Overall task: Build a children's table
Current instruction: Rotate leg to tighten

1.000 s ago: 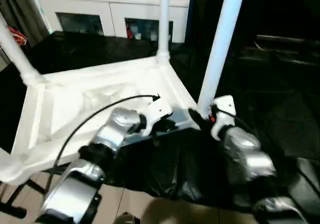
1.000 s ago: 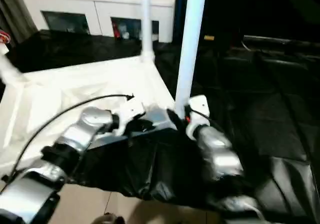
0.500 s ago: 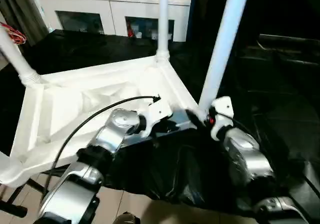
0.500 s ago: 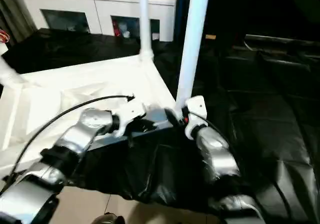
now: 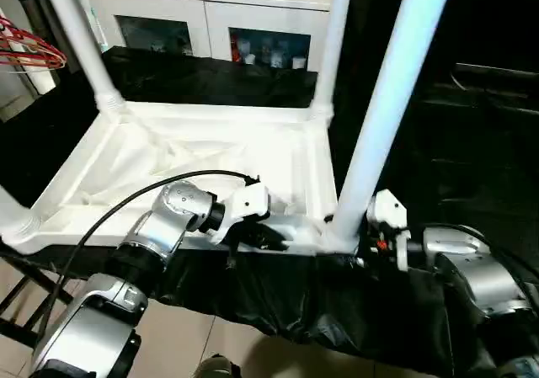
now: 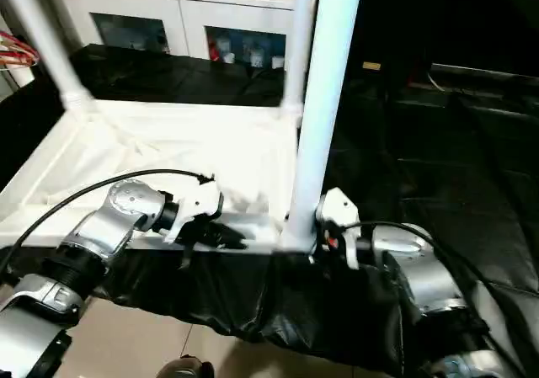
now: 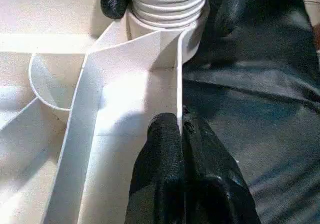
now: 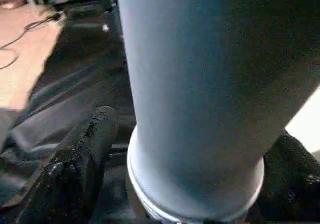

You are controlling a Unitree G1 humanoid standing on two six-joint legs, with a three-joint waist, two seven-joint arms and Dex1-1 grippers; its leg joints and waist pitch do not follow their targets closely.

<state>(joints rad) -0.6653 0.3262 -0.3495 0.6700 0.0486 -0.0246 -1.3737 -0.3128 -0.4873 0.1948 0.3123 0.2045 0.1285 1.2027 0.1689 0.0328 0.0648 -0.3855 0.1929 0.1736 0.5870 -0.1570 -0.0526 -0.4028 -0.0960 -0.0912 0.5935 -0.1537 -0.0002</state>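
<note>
A: What differs from a second earlier?

B: The right forearm point(image 5: 472, 281) has swung outward; it lay end-on to the near-right leg point(image 5: 386, 117) and now reaches toward picture left from the right, level. The right gripper point(image 8: 185, 169), spread less widely before, now stands wide about that leg's base. The left wrist has turned, too. The table itself has shifted and turned.

A: Largest element?

B: The table top point(image 5: 194, 163), upside down on a black sheet point(image 5: 472, 167), ribbed underside up, in the scene's centre-left. Behind it, a white cabinet point(image 5: 210, 16) with glass doors.

A: The legs?

B: All upright in corner sockets: near-right leg, far-right leg point(image 5: 334, 41), far-left leg point(image 5: 77, 37); a near-left stub point(image 5: 13, 214) is cut by the frame edge.

A: Left arm pose?

B: The left forearm point(image 5: 147, 243) rises from the near left and bends toward the right, a black cable point(image 5: 126, 205) arching over it. The left gripper point(image 7: 179, 129) is pinched closed on the top's thin near-side rim wall point(image 7: 178, 69), just left of the near-right socket point(image 7: 167, 14).

A: Right gripper contact?

B: One black finger point(image 8: 82, 159) sits at each side of the leg base; whether they touch it cannot be told.
</note>
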